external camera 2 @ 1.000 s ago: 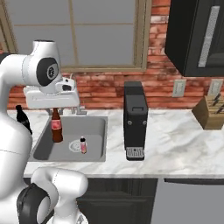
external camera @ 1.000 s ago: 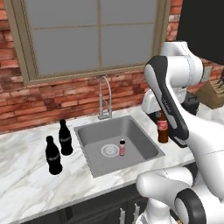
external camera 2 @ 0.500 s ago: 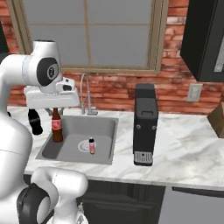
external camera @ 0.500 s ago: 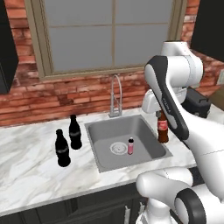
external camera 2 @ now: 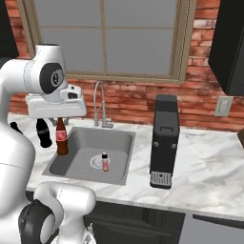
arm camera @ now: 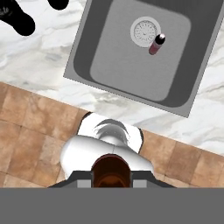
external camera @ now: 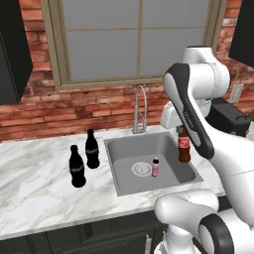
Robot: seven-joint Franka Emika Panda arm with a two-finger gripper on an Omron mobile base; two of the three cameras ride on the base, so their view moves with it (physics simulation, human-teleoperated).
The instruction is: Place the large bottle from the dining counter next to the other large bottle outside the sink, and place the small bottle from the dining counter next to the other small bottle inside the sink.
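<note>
Jaws clench the small bottle [external camera: 184, 147] by its neck in front of the sink [external camera: 120, 149], because its place is beside the other small bottle [external camera: 155, 167] inside.

Sink [external camera: 124, 149] floor open beside other small bottle [external camera: 155, 167]; faucet [external camera: 140, 106] guards the rear

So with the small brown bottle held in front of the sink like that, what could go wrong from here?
1. The hand grips the small brown bottle only at its neck, so it may swing or slip on the way down.
2. The pink bottle stands beside the drain; setting down too close could knock it over.
3. The bottle hangs in front of the sink, so a straight release would leave it far from the pink one.
</note>
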